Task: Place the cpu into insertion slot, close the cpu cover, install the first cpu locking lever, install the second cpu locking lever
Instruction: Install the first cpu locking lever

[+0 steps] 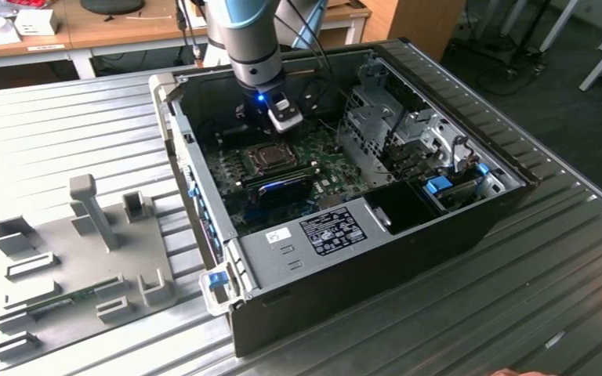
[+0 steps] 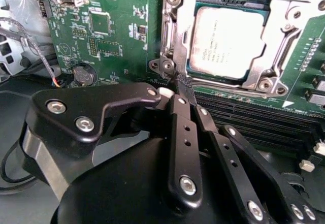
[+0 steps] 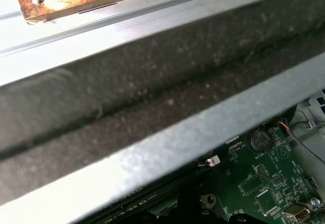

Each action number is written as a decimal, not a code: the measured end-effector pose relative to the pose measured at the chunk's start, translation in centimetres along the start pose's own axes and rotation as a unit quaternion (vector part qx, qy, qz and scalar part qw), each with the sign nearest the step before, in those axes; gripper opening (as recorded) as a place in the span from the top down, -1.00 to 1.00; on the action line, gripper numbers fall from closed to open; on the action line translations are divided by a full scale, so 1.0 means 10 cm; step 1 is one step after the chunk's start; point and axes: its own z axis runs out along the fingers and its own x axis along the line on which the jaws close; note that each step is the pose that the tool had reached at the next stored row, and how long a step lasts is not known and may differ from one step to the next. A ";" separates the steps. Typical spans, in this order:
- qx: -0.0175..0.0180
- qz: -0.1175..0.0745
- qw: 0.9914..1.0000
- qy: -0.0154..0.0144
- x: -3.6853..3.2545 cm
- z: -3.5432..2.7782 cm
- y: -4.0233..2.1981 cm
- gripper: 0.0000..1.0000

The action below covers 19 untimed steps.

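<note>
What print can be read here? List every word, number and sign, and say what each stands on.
None can be quoted.
cpu: lines of print on its top, too small to read.
Black label on the computer case: white print, too small.
White sticker beside it: too small.
Green circuit board: white markings, blurred.

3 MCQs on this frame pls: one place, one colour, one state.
1. Where does the cpu sit?
A. on the grey fixture tray
B. in the insertion slot
C. between the gripper's fingers

2. What colour is the circuit board?
A. green
B. red
C. white

3. How do the gripper fingers stand?
A. spread wide
C. clamped on a cable
B. closed together, holding nothing

Key: 1 B, the second wrist view shows the chip seated in the insertion slot under the cpu cover. 2 A, green in both wrist views. 3 B, the fingers meet at the socket's corner.
</note>
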 end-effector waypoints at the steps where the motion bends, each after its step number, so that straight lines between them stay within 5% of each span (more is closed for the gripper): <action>1: 0.000 0.000 1.000 0.000 0.002 0.002 -0.002 0.79; 19: -0.003 0.000 1.000 -0.001 0.020 0.010 -0.012 0.79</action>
